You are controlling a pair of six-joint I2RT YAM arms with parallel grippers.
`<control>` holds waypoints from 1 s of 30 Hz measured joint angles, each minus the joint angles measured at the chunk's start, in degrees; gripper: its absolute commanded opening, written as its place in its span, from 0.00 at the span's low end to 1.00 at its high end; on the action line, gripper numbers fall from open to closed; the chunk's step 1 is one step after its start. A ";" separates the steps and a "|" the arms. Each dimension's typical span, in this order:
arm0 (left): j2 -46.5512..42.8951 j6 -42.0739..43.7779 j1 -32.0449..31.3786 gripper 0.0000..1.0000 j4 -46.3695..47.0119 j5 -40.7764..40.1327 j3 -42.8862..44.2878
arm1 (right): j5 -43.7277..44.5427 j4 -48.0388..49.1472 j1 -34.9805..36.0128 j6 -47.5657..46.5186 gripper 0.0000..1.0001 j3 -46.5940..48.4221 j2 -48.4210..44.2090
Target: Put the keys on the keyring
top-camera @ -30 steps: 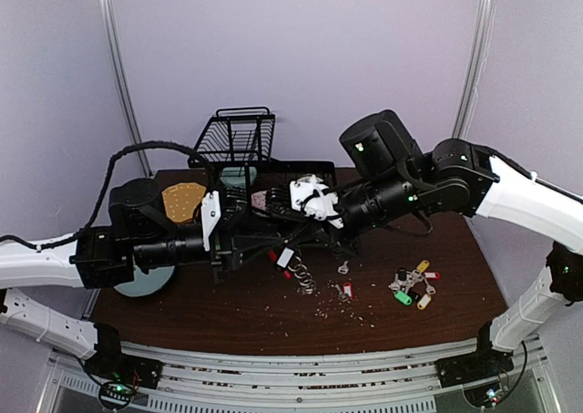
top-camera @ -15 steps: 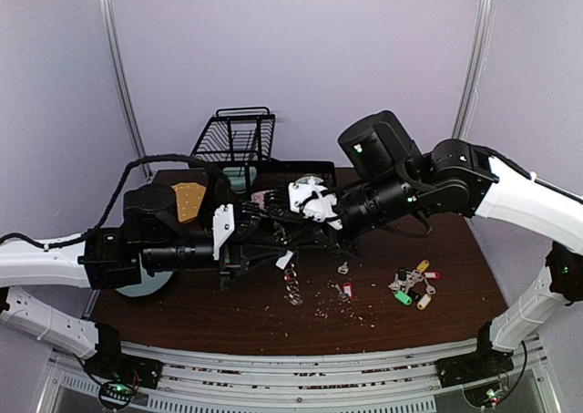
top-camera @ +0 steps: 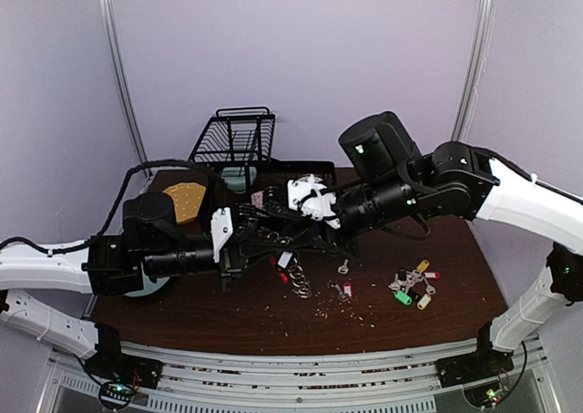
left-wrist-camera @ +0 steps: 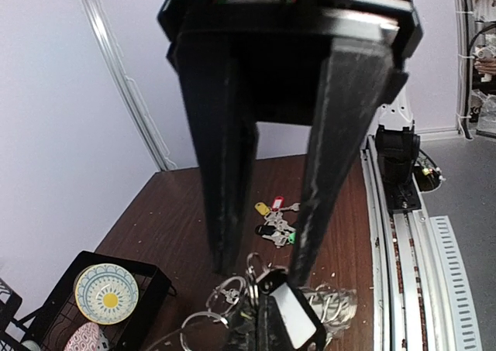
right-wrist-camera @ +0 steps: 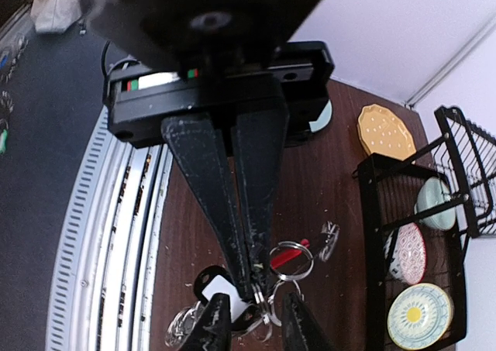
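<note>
One red-and-grey hoop keyring, fringed with silver split rings, sits at centre of the top view. The left gripper is pinched tight on one ring, and the right gripper has its fingers spread, straddling the rings. On the brown wooden table, lower right, lie one coloured-tag key cluster and two loose silver keys, one red-tagged.

We count one keyring, one cluster of tagged keys at lower right, two loose keys, one wire basket.
</note>
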 measured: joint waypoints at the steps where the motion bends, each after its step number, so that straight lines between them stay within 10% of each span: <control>1: -0.17 -0.50 0.00 0.00 1.22 -0.52 -1.01 | 0.28 1.07 0.07 0.79 0.34 -0.79 -0.46; 17: -0.17 -10.51 -0.02 0.00 23.45 -13.86 -10.88 | -0.04 45.53 -0.42 43.45 0.21 -34.21 -14.67; 30: -0.07 -11.65 -0.15 0.00 31.54 -15.89 -11.39 | 3.21 59.39 -0.17 56.35 0.25 -37.68 -9.25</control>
